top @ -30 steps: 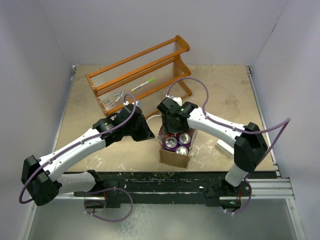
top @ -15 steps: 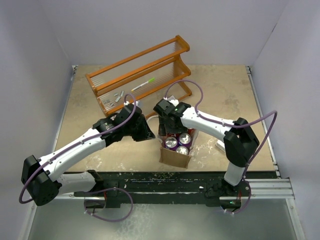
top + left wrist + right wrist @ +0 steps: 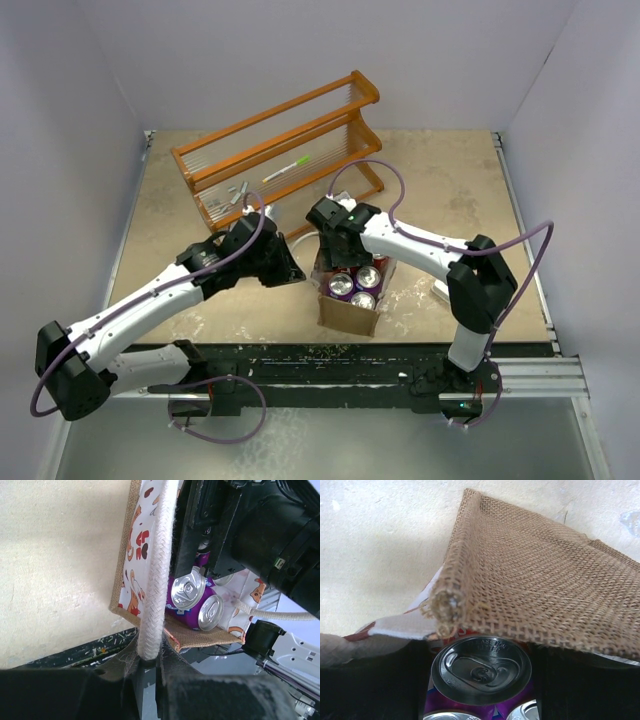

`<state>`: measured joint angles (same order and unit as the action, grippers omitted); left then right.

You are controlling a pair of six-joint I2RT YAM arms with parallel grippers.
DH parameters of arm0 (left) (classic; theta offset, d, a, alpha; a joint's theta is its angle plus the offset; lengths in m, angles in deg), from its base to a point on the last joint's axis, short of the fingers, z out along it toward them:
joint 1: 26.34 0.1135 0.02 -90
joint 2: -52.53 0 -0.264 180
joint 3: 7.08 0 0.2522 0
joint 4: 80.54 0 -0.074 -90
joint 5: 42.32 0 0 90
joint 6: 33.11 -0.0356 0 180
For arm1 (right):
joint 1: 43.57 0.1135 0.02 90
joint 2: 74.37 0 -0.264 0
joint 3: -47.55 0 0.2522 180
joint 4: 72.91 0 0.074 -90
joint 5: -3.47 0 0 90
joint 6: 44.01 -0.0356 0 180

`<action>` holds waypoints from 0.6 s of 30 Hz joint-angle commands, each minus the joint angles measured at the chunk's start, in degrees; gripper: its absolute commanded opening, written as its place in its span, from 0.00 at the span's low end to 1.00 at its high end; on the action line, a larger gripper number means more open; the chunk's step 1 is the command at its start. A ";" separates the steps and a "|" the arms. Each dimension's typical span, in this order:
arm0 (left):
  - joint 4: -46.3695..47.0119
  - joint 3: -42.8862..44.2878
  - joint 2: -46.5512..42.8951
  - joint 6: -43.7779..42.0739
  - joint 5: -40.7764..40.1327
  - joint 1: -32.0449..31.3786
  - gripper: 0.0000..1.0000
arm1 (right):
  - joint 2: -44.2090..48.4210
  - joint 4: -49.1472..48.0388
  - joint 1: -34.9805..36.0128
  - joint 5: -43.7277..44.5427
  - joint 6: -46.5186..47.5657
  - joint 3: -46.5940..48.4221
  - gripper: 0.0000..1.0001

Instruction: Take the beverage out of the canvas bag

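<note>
The canvas bag (image 3: 350, 312) stands open near the table's front edge and holds several purple cans (image 3: 343, 285). My left gripper (image 3: 290, 270) is beside the bag's left side, shut on its white rope handle (image 3: 159, 570), which runs down between the jaws (image 3: 150, 660). My right gripper (image 3: 340, 258) reaches down into the bag's far side. In the right wrist view its dark fingers (image 3: 370, 680) hug both sides of one red can (image 3: 481, 669), under the burlap rim (image 3: 535, 595). Two more cans (image 3: 187, 592) show in the left wrist view.
An orange wire rack (image 3: 280, 160) stands behind the bag with a green pen (image 3: 288, 167) and small grey pieces on its shelves. A white object (image 3: 447, 295) lies right of the bag under the right arm. The black front rail (image 3: 330, 360) runs just below the bag.
The right gripper has come left and down into the bag over the far can, then stayed put. The left arm's elbow has shifted left, still holding the handle.
</note>
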<state>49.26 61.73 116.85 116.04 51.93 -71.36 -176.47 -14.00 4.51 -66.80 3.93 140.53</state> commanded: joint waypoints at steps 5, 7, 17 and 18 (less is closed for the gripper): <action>-4.71 -0.73 -7.83 -0.51 2.77 -0.07 0.00 | 4.66 -0.75 0.00 -4.51 0.86 3.60 0.18; -5.91 -0.73 -8.94 -0.50 2.49 -0.05 0.00 | 5.54 -1.39 0.21 -6.88 1.89 3.77 0.13; -11.04 -0.90 -14.29 1.12 0.40 -0.06 0.00 | 11.53 -4.15 1.67 -13.79 4.47 3.86 0.00; -11.35 -1.07 -14.99 1.42 0.21 -0.06 0.00 | 12.59 -4.78 1.67 -15.13 4.57 3.76 0.00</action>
<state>38.83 60.18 106.05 116.11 51.87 -71.38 -169.48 -16.23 6.28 -78.71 6.90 141.44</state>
